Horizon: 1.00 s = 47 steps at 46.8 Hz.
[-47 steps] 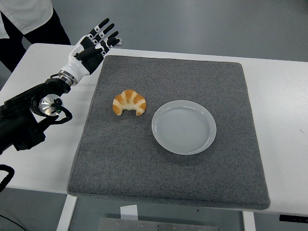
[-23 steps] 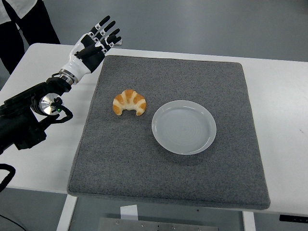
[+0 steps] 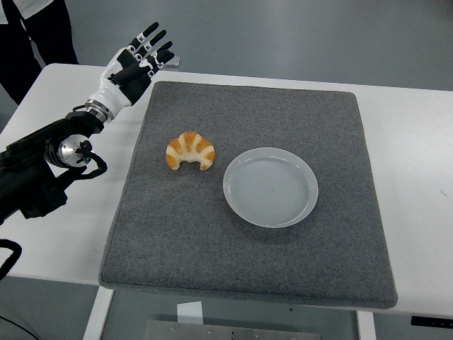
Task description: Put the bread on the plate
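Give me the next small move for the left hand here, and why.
Probably swing the left hand toward the near right and lower it over the croissant. The hand is open and empty, raised past the mat's far left corner, while the croissant lies untouched on the mat, left of the empty plate.

The left hand [image 3: 136, 62], fingers spread and holding nothing, was shifted slightly left and toward the far edge of the table, and the forearm was carried with it. The person [image 3: 32, 35] at the top left corner was moved further out of view.
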Motion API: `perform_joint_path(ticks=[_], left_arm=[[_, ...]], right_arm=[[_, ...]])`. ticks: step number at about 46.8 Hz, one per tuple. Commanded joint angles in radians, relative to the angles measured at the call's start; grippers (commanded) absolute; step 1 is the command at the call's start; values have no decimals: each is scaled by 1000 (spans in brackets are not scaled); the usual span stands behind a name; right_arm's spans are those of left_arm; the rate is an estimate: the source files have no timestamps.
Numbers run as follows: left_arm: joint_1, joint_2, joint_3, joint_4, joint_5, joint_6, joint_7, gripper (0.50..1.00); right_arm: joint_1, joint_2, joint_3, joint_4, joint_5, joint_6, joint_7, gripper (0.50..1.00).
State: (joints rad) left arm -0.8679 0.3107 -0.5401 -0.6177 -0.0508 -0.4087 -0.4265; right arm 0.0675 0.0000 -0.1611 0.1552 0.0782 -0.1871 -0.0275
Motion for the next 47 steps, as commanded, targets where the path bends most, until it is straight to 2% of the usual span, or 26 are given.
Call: perform_joint_path(ticks=[1, 8, 17, 21, 25, 29, 38, 47], left_arm=[[-3, 2, -1, -2, -6, -1, 0, 992], [-23, 11, -1, -5, -7, 1, 0, 992], [-169, 56, 19, -26, 3, 8, 18, 988], [-239, 87, 48, -62, 3, 27, 83, 979], [-308, 119, 92, -103, 5, 77, 164, 971], [-364, 146, 140, -137, 6, 108, 201, 973], [-500, 243, 298, -244, 17, 142, 206, 973], [-640, 347, 491, -384, 198, 149, 206, 973]], right_arm=[[0, 0, 0, 0, 0, -2, 0, 952], [0, 0, 0, 0, 0, 0, 0, 952], [0, 0, 0, 0, 0, 0, 0, 952], [0, 0, 0, 0, 0, 0, 0, 952], [0, 0, 0, 0, 0, 0, 0, 954], [0, 0, 0, 0, 0, 0, 0, 952], [0, 0, 0, 0, 0, 0, 0, 952], [0, 0, 0, 0, 0, 0, 0, 952]])
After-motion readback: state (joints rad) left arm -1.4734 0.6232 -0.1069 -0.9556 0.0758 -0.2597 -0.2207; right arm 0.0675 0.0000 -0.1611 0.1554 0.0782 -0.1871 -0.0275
